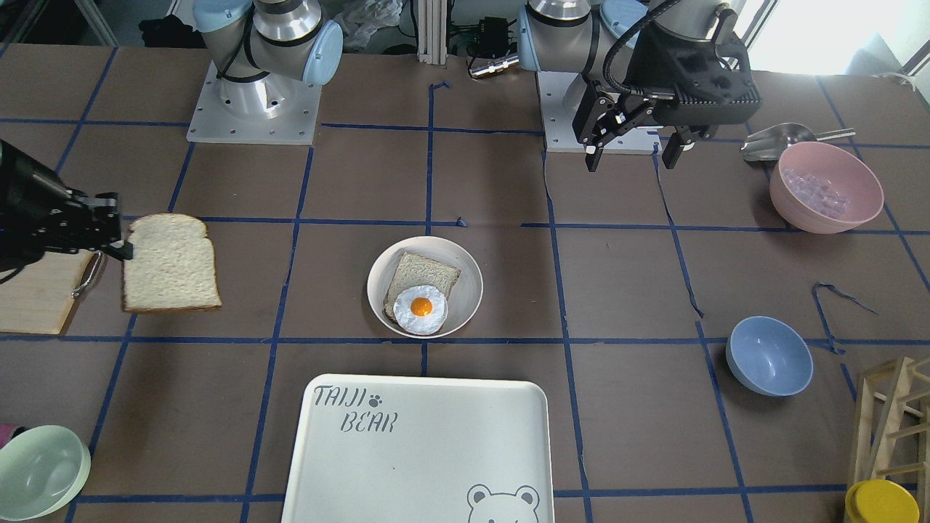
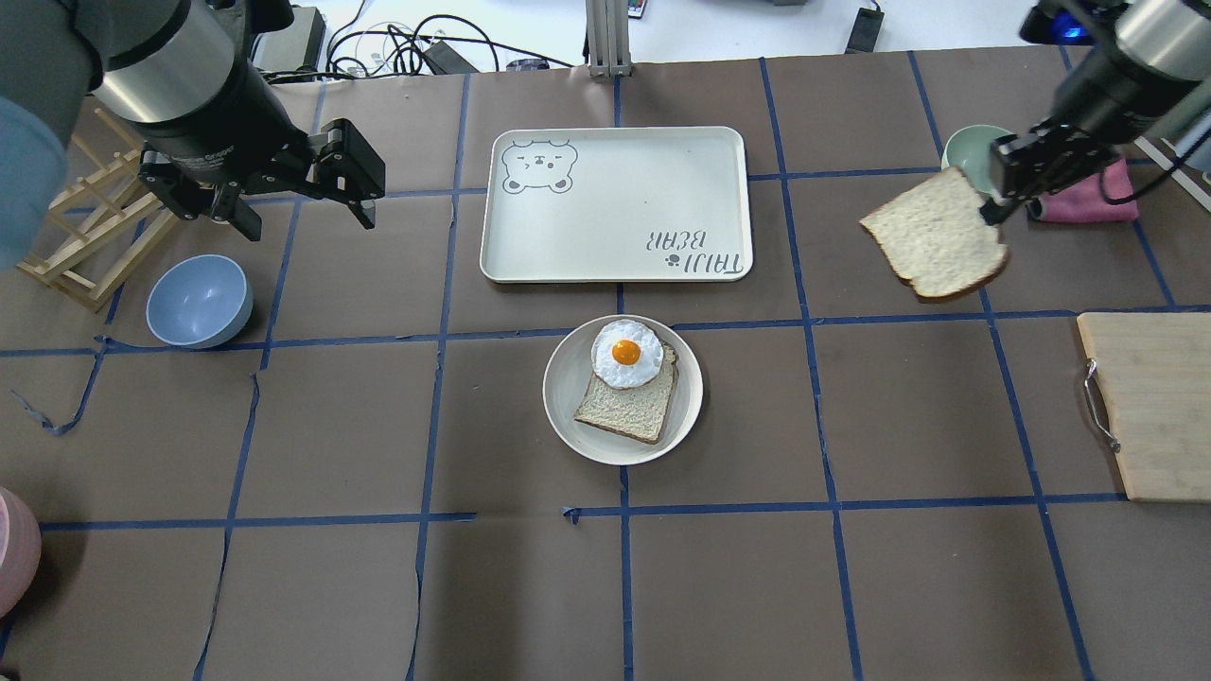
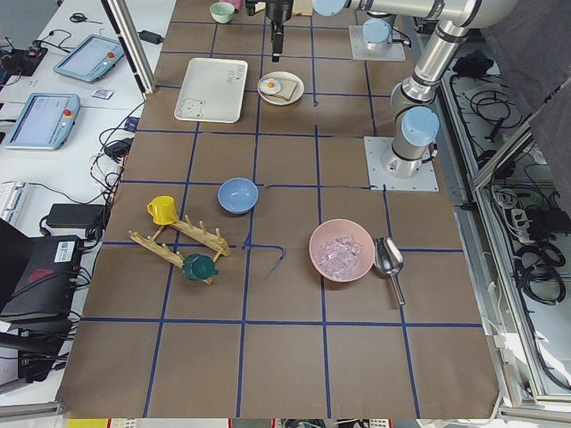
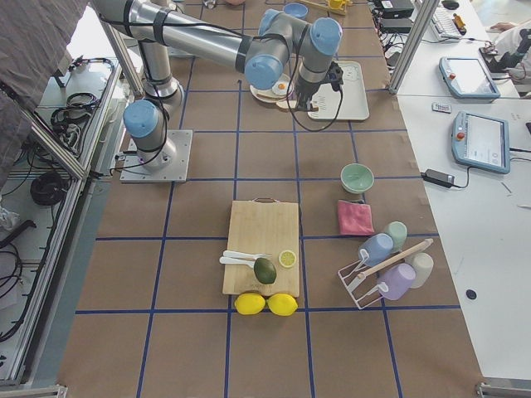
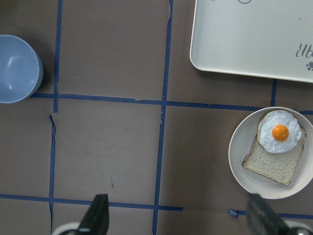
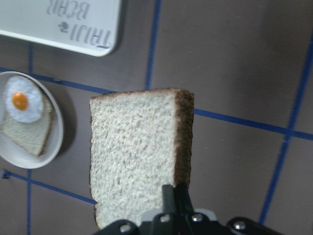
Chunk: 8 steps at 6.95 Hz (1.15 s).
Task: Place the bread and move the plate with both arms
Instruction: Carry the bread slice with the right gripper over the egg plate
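Note:
The bread [image 2: 938,236] is a plain slice held in the air by one edge in my shut right gripper [image 2: 991,203], right of the tray and well away from the plate. It also shows in the front view [image 1: 171,265] and takes up the middle of the right wrist view [image 6: 137,152]. The cream plate [image 2: 568,378] sits at the table's centre and carries another bread slice with a fried egg [image 2: 626,355]. My left gripper [image 2: 305,222] hovers open and empty at the far left, above and left of the plate [image 5: 239,166].
The white TAIJI BEAR tray [image 2: 615,203] lies just beyond the plate. A blue bowl [image 2: 199,301] and a wooden rack [image 2: 85,236] are near my left gripper. A cutting board [image 2: 1149,407], a green bowl [image 2: 970,147] and a pink cloth [image 2: 1088,203] are on the right.

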### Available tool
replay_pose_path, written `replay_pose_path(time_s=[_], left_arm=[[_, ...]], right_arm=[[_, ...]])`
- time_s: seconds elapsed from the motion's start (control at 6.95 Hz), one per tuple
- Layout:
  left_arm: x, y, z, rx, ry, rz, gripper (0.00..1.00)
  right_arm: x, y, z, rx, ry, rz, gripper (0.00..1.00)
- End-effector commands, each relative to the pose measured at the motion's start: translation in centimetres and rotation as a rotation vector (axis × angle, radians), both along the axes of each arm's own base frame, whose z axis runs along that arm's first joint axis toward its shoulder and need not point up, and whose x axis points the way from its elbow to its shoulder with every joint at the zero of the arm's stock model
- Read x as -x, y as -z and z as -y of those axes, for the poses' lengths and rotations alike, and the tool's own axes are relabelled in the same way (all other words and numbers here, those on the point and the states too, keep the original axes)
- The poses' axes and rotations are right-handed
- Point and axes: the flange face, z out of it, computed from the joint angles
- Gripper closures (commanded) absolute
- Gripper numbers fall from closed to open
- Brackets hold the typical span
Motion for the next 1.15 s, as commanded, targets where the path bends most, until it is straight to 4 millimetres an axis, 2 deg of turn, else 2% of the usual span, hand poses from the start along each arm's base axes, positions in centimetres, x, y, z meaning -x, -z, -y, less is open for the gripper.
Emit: replay_pose_path(time_s=[0.0, 0.14, 0.43, 0.58, 0.72, 1.01], left_arm=[[0.0, 0.1, 0.0, -0.001, 0.000, 0.000, 0.00], [0.0, 0.0, 0.1, 0.000, 0.000, 0.000, 0.00], [0.0, 0.0, 0.1, 0.000, 0.000, 0.000, 0.00], [0.0, 0.0, 0.1, 0.000, 0.000, 0.000, 0.00], [0.0, 0.0, 0.1, 0.000, 0.000, 0.000, 0.00], [0.0, 0.0, 0.1, 0.000, 0.000, 0.000, 0.00]], right_arm=[[-12.8, 2.0, -1.6, -0.017, -0.014, 0.159, 1.00], [-14.9, 5.6, -2.7, 0.017, 0.027, 0.152, 1.00], [-19.2, 12.1, -6.6, 0.072, 0.205, 0.185, 1.00], [-21.2, 13.9, -8.7, 0.125, 0.269, 0.200, 1.00], [-22.0, 16.0, -10.8, 0.103, 0.287, 0.201, 1.00], [-22.0, 17.8, -12.6, 0.085, 0.312, 0.199, 1.00]])
